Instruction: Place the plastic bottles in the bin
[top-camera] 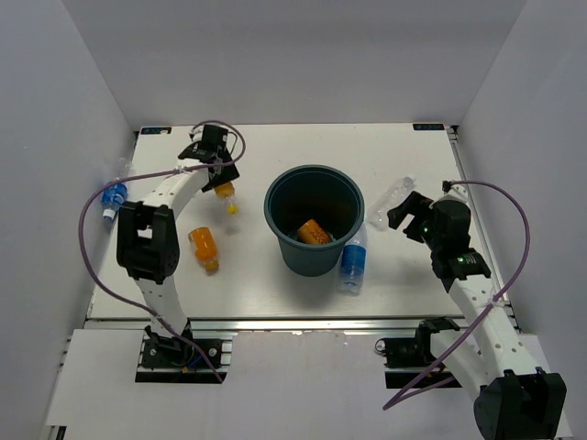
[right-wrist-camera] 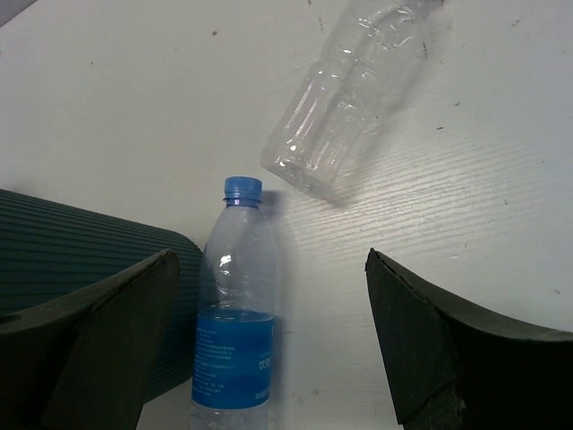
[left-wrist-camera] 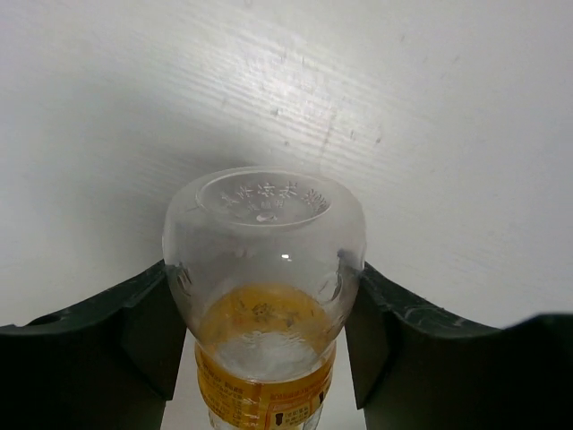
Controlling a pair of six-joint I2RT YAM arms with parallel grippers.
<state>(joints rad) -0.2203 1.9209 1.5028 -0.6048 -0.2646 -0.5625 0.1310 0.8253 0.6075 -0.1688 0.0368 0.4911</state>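
Orange-labelled bottle (left-wrist-camera: 264,233), ten o'clock of bin (top-camera: 273,197), clamped near its rounded base by left hand (left-wrist-camera: 264,278): may slip. Right hand (right-wrist-camera: 269,260) apart.

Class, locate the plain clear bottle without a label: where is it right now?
Top view: the plain clear bottle lies right of the bin, just beyond the right claw and farther back than the blue-labelled bottle.

Blue-grey bin (top-camera: 307,261), orange-labelled bottle (left-wrist-camera: 264,305)

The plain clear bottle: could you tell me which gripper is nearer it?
Right. The right gripper is just beside the clear bottle; the left gripper is across the bin, gripping an orange-labelled bottle.
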